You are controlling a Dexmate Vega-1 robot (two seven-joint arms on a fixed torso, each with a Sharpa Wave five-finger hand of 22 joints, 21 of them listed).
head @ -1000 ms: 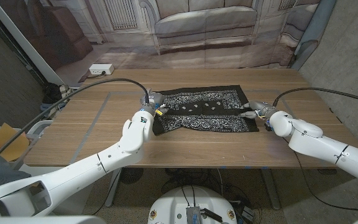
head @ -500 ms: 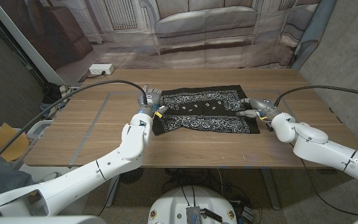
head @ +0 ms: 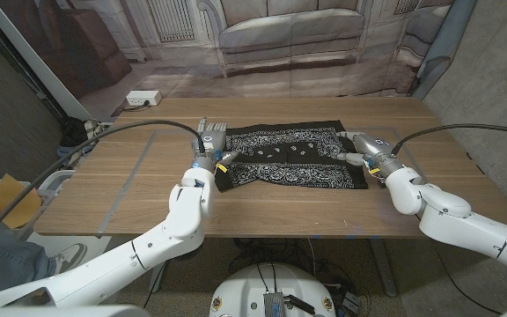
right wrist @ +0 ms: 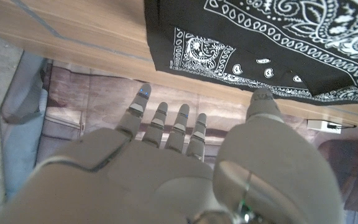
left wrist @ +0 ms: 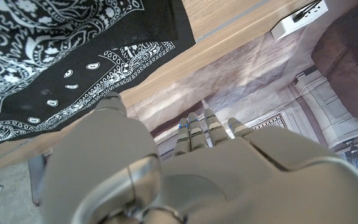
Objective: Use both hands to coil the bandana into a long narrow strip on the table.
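A black bandana (head: 290,156) with white paisley print lies partly folded on the wooden table (head: 148,189); its near-left part is bunched. My left hand (head: 210,145) stands at the cloth's left edge, fingers straight and apart, holding nothing. My right hand (head: 363,148) stands at the right edge, fingers also extended, thumb near the cloth. In the left wrist view my left hand (left wrist: 185,155) has its thumb near the bandana (left wrist: 55,56). In the right wrist view my right hand (right wrist: 179,155) points past the bandana (right wrist: 278,43), not gripping it.
Grey tape lines (head: 130,176) mark the table left of the cloth. A white power strip (head: 143,99) lies on the table's far left corner. A backdrop printed with a sofa (head: 289,26) hangs behind. A person's leg and shoe (head: 60,257) show at the near left.
Both hands have risen, staying near the bandana's side edges. The cloth's shape looks unchanged.
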